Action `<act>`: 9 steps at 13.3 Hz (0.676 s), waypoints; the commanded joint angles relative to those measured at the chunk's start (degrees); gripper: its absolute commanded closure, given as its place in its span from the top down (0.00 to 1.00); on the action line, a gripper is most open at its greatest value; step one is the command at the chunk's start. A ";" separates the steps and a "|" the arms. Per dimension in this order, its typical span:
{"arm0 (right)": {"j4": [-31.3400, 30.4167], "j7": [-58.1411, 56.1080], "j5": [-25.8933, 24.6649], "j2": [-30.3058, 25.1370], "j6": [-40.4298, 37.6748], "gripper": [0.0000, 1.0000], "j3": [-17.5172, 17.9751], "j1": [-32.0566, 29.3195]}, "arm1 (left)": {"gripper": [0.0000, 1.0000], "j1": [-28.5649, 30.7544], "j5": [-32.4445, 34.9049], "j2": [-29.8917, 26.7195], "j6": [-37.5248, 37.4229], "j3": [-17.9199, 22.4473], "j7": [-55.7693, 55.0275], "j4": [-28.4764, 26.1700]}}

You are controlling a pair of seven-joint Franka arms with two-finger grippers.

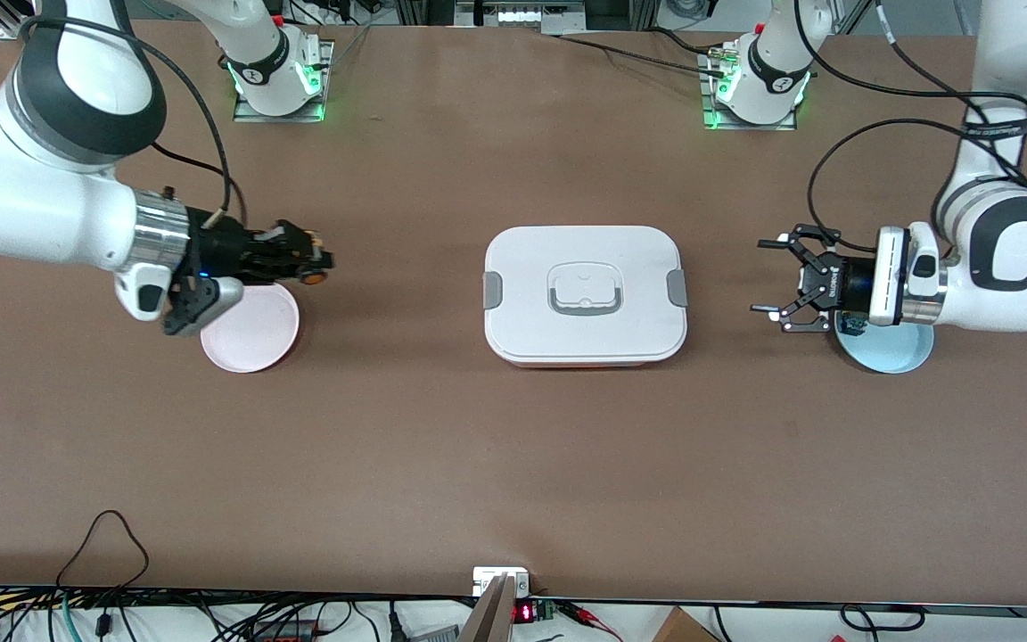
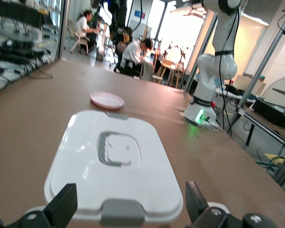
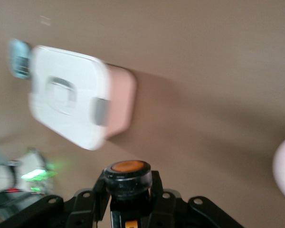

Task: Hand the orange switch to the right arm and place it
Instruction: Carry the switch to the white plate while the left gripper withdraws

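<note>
Gripping orange switch (image 1: 311, 275), right hand (image 1: 317, 260) over pink plate (image 1: 250, 335) rim

A matte brown table (image 1: 513, 464) fills the scene. Black cables (image 1: 103, 615) tangle along its near edge. Bright windows (image 2: 180, 28) and seated people (image 2: 135, 57) show past it.

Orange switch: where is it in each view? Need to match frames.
Front view: orange switch clamped in the right gripper, above the table by the pink plate.
Left wrist view: not in it.
Right wrist view: between the right gripper's fingers, orange cap showing.
Shared landmark: the white lidded box, mid-table, appears in all three.
</note>
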 commanded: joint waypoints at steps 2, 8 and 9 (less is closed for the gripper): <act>-7.24 0.70 -18.98 -1.72 6.67 0.00 -1.90 -0.54 | 1.00 -0.35 16.35 -1.79 0.39 1.37 -11.96 4.67; -20.07 1.94 -24.56 4.32 33.82 0.00 -2.43 -1.42 | 1.00 -1.06 41.05 -2.93 13.03 1.37 -26.65 8.46; -22.19 1.94 -24.56 6.08 39.27 0.00 -2.43 -1.42 | 1.00 -1.06 43.53 -2.85 13.22 1.37 -29.03 8.73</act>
